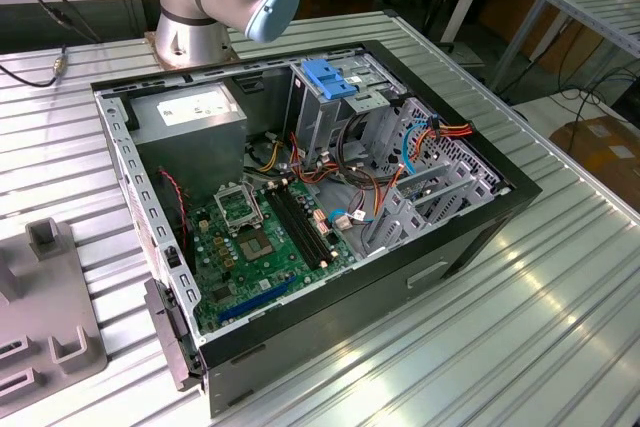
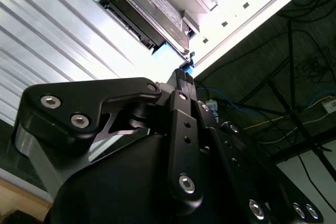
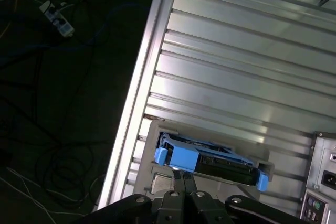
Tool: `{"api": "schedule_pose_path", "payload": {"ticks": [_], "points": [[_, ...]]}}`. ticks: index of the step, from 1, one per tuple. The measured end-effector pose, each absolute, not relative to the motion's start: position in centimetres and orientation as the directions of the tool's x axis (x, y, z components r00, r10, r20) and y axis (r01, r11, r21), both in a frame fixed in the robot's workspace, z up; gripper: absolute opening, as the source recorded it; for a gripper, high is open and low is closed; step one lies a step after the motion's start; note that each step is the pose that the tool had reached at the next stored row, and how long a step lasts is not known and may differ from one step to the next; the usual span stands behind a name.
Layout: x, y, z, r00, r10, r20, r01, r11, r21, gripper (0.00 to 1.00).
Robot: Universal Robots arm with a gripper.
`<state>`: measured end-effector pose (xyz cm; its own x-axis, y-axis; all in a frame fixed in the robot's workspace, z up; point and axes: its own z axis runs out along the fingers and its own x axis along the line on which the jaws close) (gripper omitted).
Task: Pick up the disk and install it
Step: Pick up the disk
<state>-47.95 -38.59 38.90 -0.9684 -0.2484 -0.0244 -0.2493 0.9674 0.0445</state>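
At the fingers (image 3: pixel 177 183): drawn close together, nothing between them, tips well above the blue end rail of the disk (image 3: pixel 220 162) in the first wrist view.
Gripper (image 2: pixel 184 75): poised above one end of the disk, not gripping it, and the second wrist view makes the tip look just beside that blue rail.
Disk: seated in a grey holder (image 3: pixel 210 136) at the very edge of the ribbed metal table (image 3: pixel 236 51), with the dark floor (image 3: pixel 63 103) beyond that edge.
Computer case (image 1: pixel 330 197): open on the table in the exterior view, with the blue bracket (image 1: pixel 330 77) atop the metal cage on the far side and the power supply (image 1: pixel 190 112) toward the exterior view's left.
Risk, grip: a bite on the plastic rail alone, off-centre, looks likely to let the disk tilt or slip free.
Risk, edge: the holder sits by the drop, so a sideways nudge could tip the disk to the floor.
Risk, case: orange and red wires (image 1: pixel 445 131) crowd the cage and could snag a disk going in.
Writing: white labels with black print on the disk and on the power supply, neither one readable.
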Motion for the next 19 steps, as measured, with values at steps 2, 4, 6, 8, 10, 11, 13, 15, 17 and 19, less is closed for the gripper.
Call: {"api": "schedule_pose_path", "payload": {"ticks": [2,4,6,8,10,11,13,15,17,19], "points": [[-47.95,-38.59,38.9,-0.967,-0.254,-0.025,-0.255,0.966,0.045,0.1],[-47.95,-38.59,38.9,-0.965,-0.262,-0.024,-0.263,0.964,0.045,0.1],[-47.95,-38.59,38.9,-0.961,-0.274,-0.024,-0.275,0.96,0.045,0.1],[-47.95,-38.59,38.9,-0.957,-0.289,-0.024,-0.29,0.956,0.045,0.1],[-47.95,-38.59,38.9,-0.954,-0.299,-0.024,-0.3,0.953,0.045,0.1],[-47.95,-38.59,38.9,-0.952,-0.305,-0.024,-0.306,0.951,0.045,0.1],[-47.95,-38.59,38.9,-0.946,-0.322,-0.024,-0.323,0.945,0.045,0.1],[-47.95,-38.59,38.9,-0.941,-0.336,-0.024,-0.337,0.94,0.045,0.1],[-47.95,-38.59,38.9,-0.937,-0.349,-0.024,-0.35,0.936,0.045,0.1],[-47.95,-38.59,38.9,-0.934,-0.357,-0.024,-0.357,0.933,0.045,0.1]]}}
